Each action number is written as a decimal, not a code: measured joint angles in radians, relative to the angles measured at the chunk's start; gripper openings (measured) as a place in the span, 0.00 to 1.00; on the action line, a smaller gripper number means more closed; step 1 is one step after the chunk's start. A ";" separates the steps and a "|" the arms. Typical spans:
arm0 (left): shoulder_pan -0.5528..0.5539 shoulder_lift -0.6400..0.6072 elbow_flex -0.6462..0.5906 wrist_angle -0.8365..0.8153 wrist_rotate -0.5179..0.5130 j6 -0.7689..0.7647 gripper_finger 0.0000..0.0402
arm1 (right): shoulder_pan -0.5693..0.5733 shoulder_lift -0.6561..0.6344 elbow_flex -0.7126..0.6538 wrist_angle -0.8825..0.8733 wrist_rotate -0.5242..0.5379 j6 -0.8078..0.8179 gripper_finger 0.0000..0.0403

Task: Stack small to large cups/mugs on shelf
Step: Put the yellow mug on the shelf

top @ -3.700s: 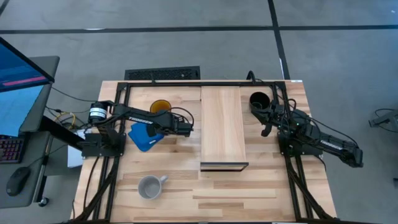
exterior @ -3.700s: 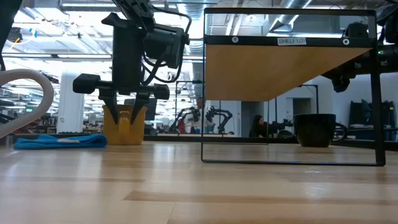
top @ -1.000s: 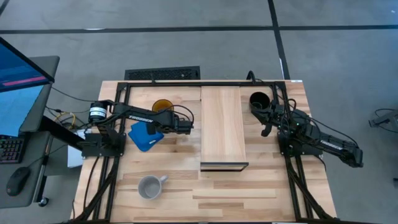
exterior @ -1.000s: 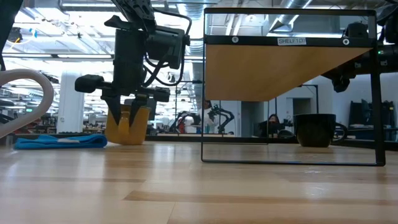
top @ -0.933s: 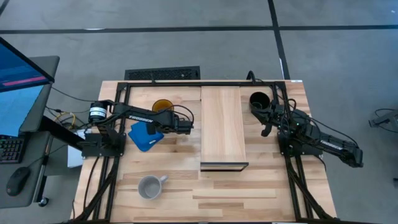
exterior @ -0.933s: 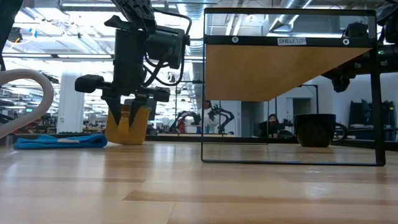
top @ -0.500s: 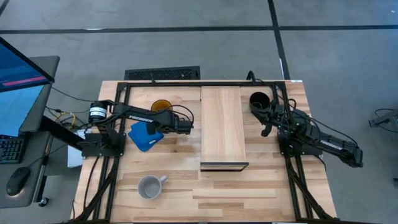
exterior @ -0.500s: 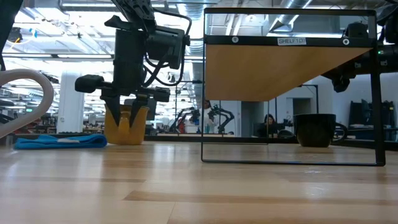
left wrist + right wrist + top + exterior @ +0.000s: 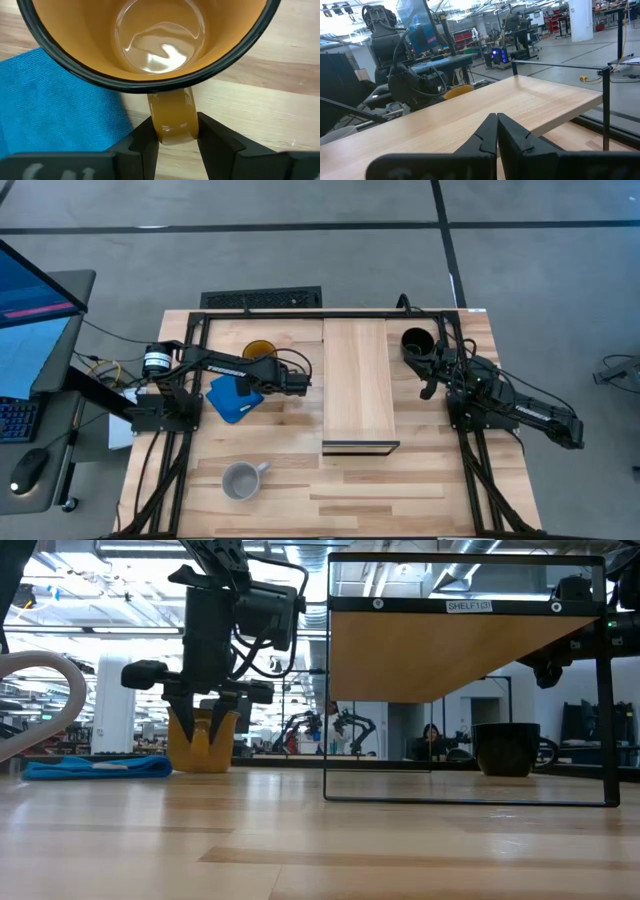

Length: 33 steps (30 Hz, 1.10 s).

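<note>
The yellow mug (image 9: 258,350) stands upright on the table's far left part, left of the shelf (image 9: 358,380). My left gripper (image 9: 173,142) comes down on it and is shut on its handle. The black mug (image 9: 417,342) stands on the table at the far right, beyond the shelf's right side. The grey mug (image 9: 240,480) stands on its base near the front edge, with its handle toward the right. My right gripper (image 9: 496,127) is shut and level, holding nothing, just near of the black mug (image 9: 506,748). My left gripper pinches the yellow mug's handle (image 9: 172,122) between its two fingers, one finger (image 9: 147,145) on each side of the loop. The fingers slant steeply down from above. The mug (image 9: 200,745) stands upright with its base on the table.
A blue cloth (image 9: 228,400) lies flat on the table just near of the yellow mug, under my left arm. The shelf board (image 9: 450,650) sits raised on a thin dark frame, with open room beneath it. Dark frame rails run along the table's left and right sides.
</note>
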 joint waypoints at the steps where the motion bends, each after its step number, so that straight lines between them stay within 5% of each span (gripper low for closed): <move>1: 0.000 0.000 0.000 0.001 0.000 0.006 0.28 | 0.000 0.000 0.000 0.000 0.000 0.000 0.08; 33: 0.000 0.000 0.000 0.011 0.028 0.112 0.20 | 0.000 0.000 0.000 0.000 0.000 0.000 0.08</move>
